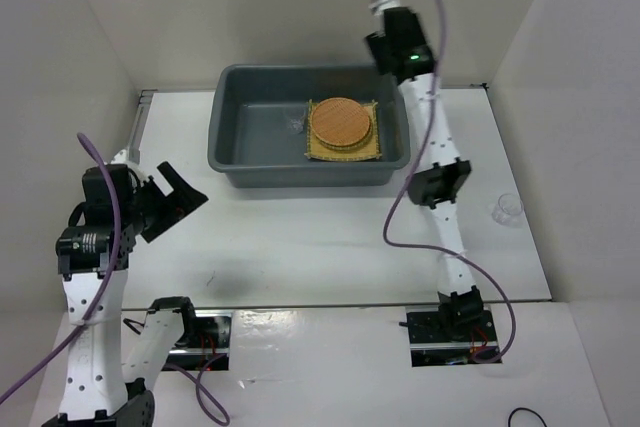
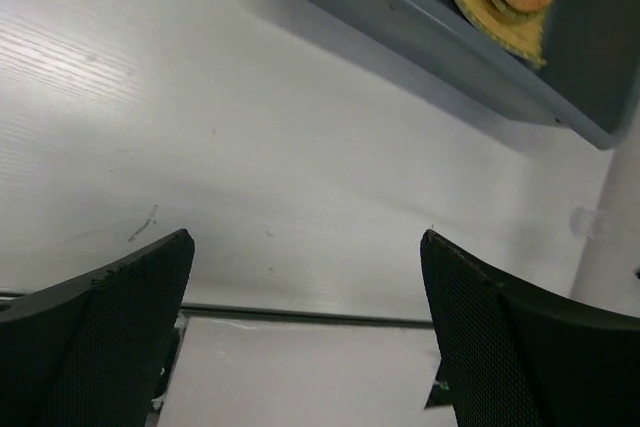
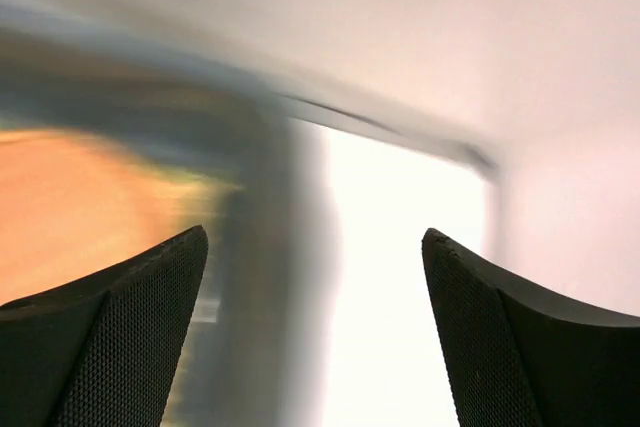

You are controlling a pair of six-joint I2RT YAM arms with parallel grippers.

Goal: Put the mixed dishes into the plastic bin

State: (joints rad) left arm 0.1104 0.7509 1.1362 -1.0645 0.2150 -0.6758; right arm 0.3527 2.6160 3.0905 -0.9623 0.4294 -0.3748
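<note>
right pincer (image 3: 312,242) released and empty, raised by the plastic bin (image 1: 228,152) far right corner, orange-brown disc (image 1: 340,121) stacked on yellow mat (image 1: 345,155) inside the bin, below-left of it, left pincer (image 2: 305,239) released over tabletop (image 1: 300,237)

Right wrist view: motion-blurred plastic bin (image 3: 255,247) and orange disc (image 3: 80,207)

Dishes stacked in the bin

We see the dark grey bin (image 1: 262,133), with rounded corners and a flared rim, standing upright near the table's (image 1: 300,237) far edge. At its right end a square yellow woven mat (image 1: 318,154) lies flat on the floor. A round orange-brown disc (image 1: 340,122) rests flat on the mat's middle.
</note>
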